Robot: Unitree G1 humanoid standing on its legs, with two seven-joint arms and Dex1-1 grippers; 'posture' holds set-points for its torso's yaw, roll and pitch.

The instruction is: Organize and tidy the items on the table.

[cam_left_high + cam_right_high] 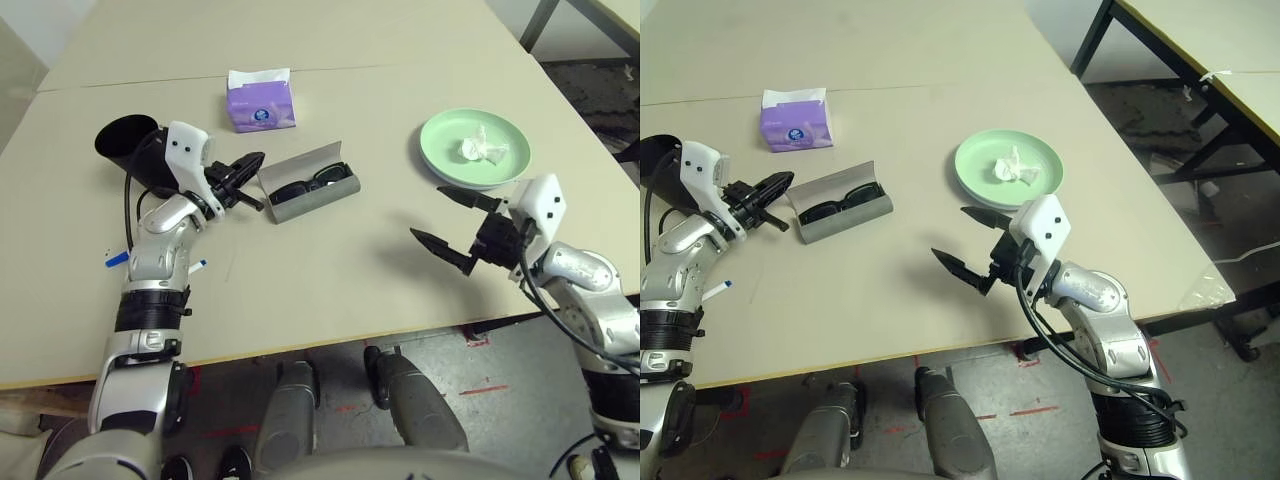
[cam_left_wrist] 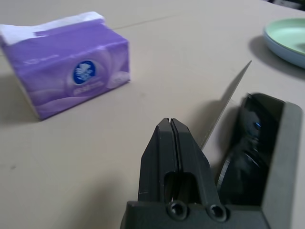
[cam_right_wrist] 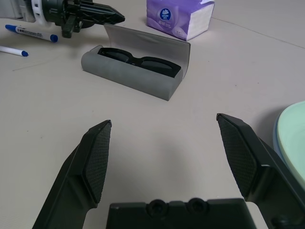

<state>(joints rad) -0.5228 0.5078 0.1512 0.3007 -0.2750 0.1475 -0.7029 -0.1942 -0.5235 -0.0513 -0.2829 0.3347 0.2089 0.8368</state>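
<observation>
The table is wide and pale, its seam running across the far part beyond a purple tissue box; its near edge passes just under both forearms. A broad bare stretch lies between the 2 grippers and in front of the right one.

The green plate, a blue rim showing under it in the right wrist view, sits just beyond the right gripper, near the table's right edge, and holds the crumpled tissue. The black cup lies behind the left gripper.

The grey glasses case lies open, sunglasses inside, its raised lid just ahead of the left fingertips.

2 markers lie beside the left forearm.

Left jaws are pressed together, holding nothing. Right jaws are spread wide, holding nothing.
</observation>
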